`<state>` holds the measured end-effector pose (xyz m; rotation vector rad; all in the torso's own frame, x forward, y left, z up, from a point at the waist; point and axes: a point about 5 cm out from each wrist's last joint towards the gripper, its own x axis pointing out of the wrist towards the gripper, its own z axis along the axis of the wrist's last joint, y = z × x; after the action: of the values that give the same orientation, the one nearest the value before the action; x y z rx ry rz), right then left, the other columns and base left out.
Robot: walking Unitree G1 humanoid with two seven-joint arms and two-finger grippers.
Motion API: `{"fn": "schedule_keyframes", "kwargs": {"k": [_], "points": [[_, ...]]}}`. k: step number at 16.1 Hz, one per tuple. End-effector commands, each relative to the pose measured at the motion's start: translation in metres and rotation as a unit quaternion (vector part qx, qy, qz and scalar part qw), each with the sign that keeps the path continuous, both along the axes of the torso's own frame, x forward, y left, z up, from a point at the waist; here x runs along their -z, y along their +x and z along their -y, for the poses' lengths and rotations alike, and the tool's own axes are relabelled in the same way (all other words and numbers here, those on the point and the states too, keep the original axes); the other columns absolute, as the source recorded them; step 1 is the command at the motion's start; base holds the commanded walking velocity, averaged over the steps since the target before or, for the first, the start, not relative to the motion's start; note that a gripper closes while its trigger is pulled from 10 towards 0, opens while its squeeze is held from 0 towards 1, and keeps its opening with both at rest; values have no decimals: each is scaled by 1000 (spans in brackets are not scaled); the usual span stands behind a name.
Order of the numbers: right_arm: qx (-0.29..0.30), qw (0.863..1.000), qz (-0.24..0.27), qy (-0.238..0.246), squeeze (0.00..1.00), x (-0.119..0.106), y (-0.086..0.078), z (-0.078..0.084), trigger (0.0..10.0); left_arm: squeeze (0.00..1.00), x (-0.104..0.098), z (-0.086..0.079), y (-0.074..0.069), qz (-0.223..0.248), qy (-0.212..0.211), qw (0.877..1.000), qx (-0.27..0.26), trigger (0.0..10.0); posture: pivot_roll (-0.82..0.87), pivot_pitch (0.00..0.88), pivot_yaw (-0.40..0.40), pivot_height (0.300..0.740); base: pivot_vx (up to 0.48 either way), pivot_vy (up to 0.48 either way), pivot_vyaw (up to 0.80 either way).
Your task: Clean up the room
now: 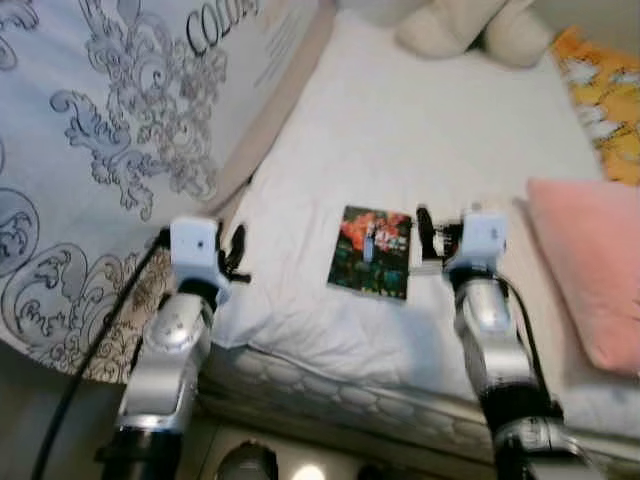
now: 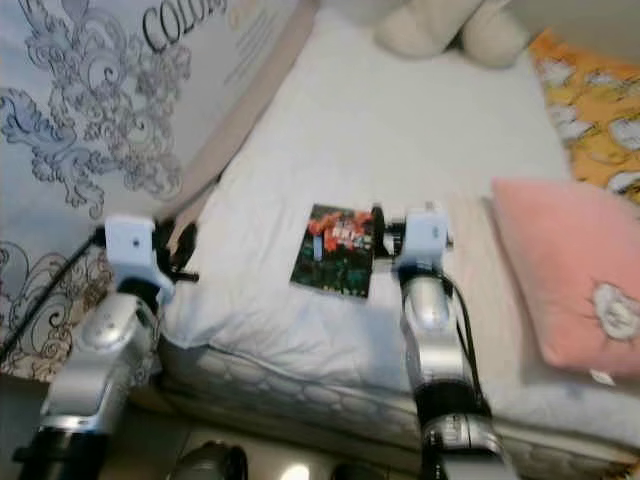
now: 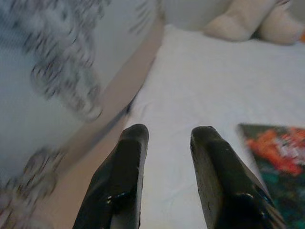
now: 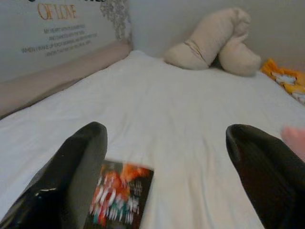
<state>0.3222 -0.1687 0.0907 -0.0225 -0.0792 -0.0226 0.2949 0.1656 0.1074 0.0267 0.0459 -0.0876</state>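
Two grippers are raised over the bed (image 1: 400, 140). Beyond the right gripper (image 1: 428, 240), a white sheet is spread; just to its outer side a pink pillow (image 1: 590, 270) is noted, far ahead a cream plush toy (image 4: 209, 40). A flat book (image 1: 372, 252) lies just inboard of the right gripper, whose fingers are spread wide. The left gripper (image 3: 167, 157) is held slightly parted, beside the patterned quilt (image 1: 90, 150). Risk: the thin book may be pushed into the soft sheet or slid away, since no edge is exposed for pinching.
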Motion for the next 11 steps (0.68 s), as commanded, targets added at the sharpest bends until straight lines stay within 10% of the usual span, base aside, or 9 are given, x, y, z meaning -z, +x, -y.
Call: {"fn": "schedule_keyframes", "kwargs": {"k": [1,11], "points": [[20,999,-17,24,1000,12,-6,9,10000,1000,2,6,5,8,1,1000,0,10000,97,0,-24,740,0,0,0],[-7,1000,-12,24,1000,17,-10,-5,10000,1000,8,25,33,26,-35,999,-8,10000,-19,0,60,740,24,-405,0]]}}
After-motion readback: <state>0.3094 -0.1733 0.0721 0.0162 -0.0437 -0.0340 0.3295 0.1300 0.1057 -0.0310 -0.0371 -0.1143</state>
